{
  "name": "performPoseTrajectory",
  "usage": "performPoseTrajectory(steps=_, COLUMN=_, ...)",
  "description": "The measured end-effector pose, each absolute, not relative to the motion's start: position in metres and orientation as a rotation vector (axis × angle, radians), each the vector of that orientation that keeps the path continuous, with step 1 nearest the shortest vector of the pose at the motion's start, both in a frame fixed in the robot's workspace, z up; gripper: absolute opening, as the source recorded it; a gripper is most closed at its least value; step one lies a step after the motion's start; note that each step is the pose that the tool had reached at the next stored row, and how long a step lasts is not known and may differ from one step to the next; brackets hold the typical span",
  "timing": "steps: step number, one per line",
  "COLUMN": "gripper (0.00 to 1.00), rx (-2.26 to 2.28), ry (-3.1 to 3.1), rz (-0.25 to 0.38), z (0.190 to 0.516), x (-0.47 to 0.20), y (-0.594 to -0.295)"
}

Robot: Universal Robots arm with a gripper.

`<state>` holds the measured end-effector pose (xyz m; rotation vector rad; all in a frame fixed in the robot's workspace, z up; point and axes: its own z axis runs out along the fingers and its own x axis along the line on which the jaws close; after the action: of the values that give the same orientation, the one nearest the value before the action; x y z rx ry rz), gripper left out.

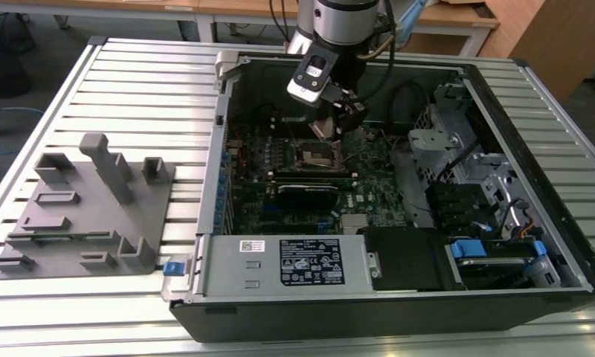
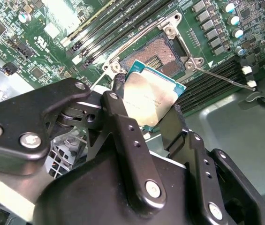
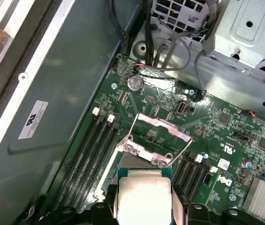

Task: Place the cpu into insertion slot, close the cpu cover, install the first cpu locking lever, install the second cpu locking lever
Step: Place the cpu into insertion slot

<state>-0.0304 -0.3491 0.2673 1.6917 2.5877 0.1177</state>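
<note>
Nearest the lens in both wrist views, the black fingers [image 2: 123, 136] [image 3: 105, 208] of the end effector [image 2: 146, 105] [image 3: 144, 202] were seen closed on the cpu [image 2: 152, 96] [image 3: 144, 199], which was clamped by two opposite edges. The cpu was held with its dull silver top turned toward the wrist cameras. Its green-rimmed free edge was pointed toward the insertion slot [image 2: 162, 51]. Being square, it showed no long axis. It was carried clear of the slot, just over the slot's near corner, and was not seated; in the second wrist view it appeared tilted against the motherboard [image 3: 216, 122].

The slot's dark contact field was left exposed. The cpu cover [image 3: 165, 126] was stood open beyond the slot, green board being visible through its square window. One thin locking lever [image 2: 226, 77] was laid loose, angled out across the neighbouring memory slots [image 2: 207, 91].

In the exterior view the arm [image 1: 342, 18] was lowered into the open computer case [image 1: 377, 312], with the end effector [image 1: 327, 126] just above the insertion slot [image 1: 317, 155]. The case was laid on a slatted bench [image 1: 129, 82], and a grey fixture plate [image 1: 89, 201] was set beside it at the exterior view's left.
</note>
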Motion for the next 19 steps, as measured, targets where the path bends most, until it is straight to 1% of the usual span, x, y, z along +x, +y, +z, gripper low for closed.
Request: performPoseTrajectory(steps=19, gripper=0.54, rx=1.737, ry=2.556, rz=0.116, z=0.2669, x=-0.0305, y=-0.3491)
